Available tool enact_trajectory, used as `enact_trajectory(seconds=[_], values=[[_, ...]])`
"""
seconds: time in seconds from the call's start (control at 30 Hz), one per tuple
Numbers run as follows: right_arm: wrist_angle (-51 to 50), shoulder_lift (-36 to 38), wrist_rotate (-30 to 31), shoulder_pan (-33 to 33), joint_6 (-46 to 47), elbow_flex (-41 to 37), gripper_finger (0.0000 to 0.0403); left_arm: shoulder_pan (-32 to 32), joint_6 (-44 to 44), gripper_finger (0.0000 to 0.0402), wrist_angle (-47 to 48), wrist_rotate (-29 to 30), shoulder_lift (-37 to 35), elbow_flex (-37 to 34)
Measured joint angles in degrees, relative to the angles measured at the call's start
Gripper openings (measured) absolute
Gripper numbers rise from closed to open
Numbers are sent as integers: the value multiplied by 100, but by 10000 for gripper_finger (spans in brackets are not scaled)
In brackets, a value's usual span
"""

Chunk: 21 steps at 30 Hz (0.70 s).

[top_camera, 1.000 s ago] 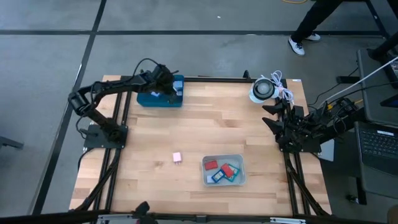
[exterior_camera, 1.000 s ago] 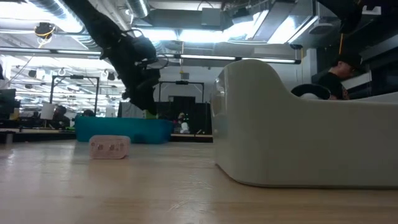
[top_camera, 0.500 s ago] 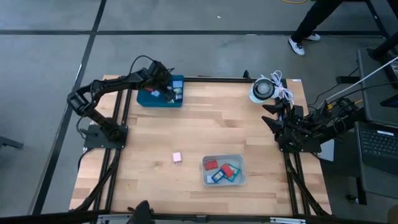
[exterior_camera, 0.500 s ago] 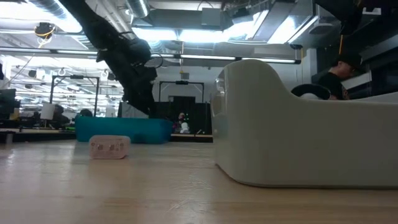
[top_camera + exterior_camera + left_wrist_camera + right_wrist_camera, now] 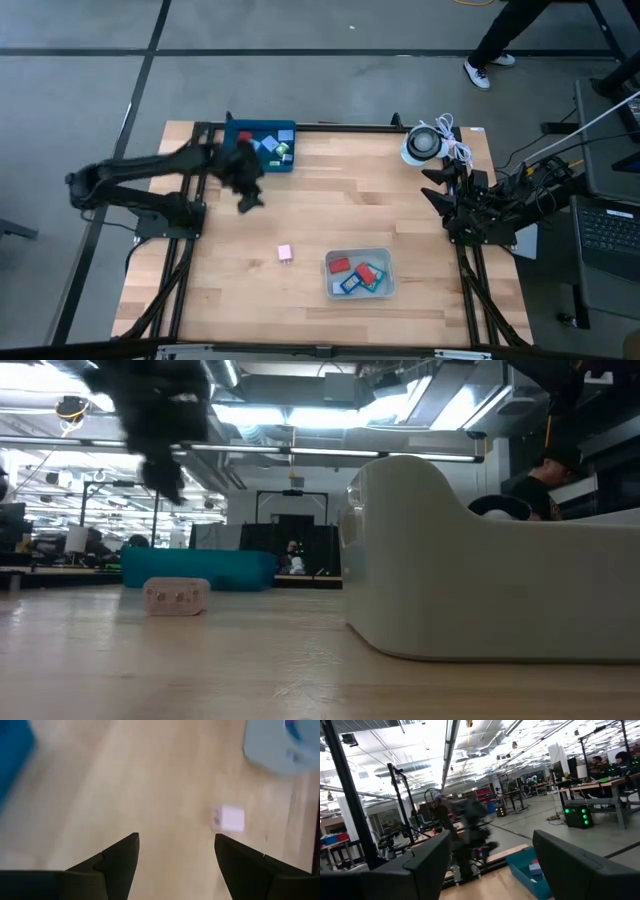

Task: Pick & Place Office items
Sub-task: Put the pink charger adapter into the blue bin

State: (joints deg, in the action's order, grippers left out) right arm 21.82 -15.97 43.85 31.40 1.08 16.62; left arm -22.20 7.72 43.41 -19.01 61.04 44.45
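dark blue tray (image 5: 262,143) and pale bin (image 5: 360,274) hold small pieces; left gripper (image 5: 247,197), fingers apart, empty.

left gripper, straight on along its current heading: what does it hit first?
Probably the small pink block lying alone on the wooden table. The open left gripper points roughly toward it, slightly off-line; the pale grey bin lies farther on. Depth unclear.

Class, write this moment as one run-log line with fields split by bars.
left gripper: open, empty, above bare table, facing pink item | right gripper: open, parked at table's right edge | blue tray: holds several items | clear bin: holds several items
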Motion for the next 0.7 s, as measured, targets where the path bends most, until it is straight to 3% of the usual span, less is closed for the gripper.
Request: enact_trajectory(seconds=[0.17, 0.37, 0.53, 0.7], values=[[10, 0, 31, 0, 4, 0, 286, 2058, 1483, 253, 60, 1414, -684, -488], [46, -2, 31, 0, 20, 2, 286, 3857, 2018, 262, -1215, 2844, -393, -951], [55, 0, 31, -1, 88, 4, 286, 4234, 1322, 293, -1899, 3008, 466, -1006], [45, -2, 27, 0, 146, 4, 286, 4088, 114, 320, -2662, 2247, 1331, -991]])
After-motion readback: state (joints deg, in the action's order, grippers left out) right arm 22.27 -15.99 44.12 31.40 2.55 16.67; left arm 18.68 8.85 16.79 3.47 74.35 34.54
